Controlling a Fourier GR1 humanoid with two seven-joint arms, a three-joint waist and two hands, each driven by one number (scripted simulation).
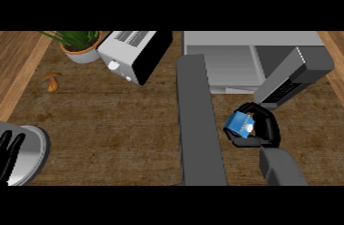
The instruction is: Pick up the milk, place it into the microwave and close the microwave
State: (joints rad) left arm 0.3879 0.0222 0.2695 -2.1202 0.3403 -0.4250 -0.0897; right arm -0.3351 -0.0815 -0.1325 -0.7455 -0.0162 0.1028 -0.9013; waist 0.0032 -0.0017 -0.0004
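In front of the open microwave [232, 64], the milk [240, 123], a blue carton, is held off the counter [114, 124] by the right hand [263, 126], fingers curled round it. The carton is best carried up and left into the cavity, clear of the open door [292, 78], and kept level. The left hand [9, 151] rests with fingers straight at the lower left edge.

Even, soft light, faint shadows, no glare or blur
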